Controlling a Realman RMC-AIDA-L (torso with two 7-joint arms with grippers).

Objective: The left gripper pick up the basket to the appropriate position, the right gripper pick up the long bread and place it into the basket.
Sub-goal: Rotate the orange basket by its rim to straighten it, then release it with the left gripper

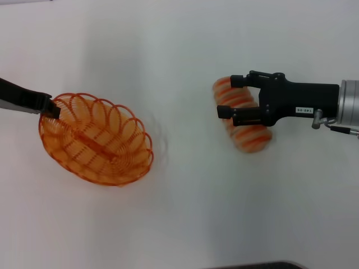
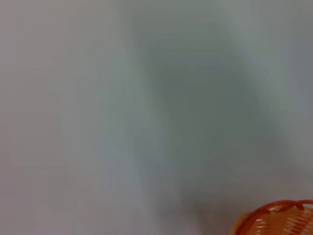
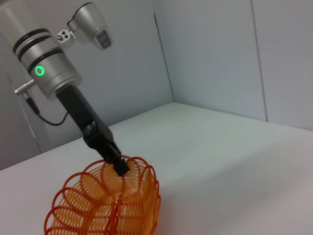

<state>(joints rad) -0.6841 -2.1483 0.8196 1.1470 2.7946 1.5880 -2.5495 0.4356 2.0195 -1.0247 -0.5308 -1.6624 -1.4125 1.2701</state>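
While the left gripper [image 1: 54, 110] pinches the basket's [image 1: 96, 138] looped rim at its far-left edge, fingers closed on the wire, the right gripper [image 1: 235, 98] hangs over the bread [image 1: 242, 115] well off to the other side of the white table [image 1: 179, 50]. Its fingers stand apart, one at the loaf's far end and one across its middle, straddling the striped body; whether they touch it cannot be told. From that claw the bread runs slantwise beneath and toward the robot, its near end sticking out past the lower finger. Seen from the right wrist, the left gripper [image 3: 120, 168] comes down onto the top loops of the basket [image 3: 105, 203]. In the left wrist view only a bit of basket rim [image 2: 274, 208] shows.
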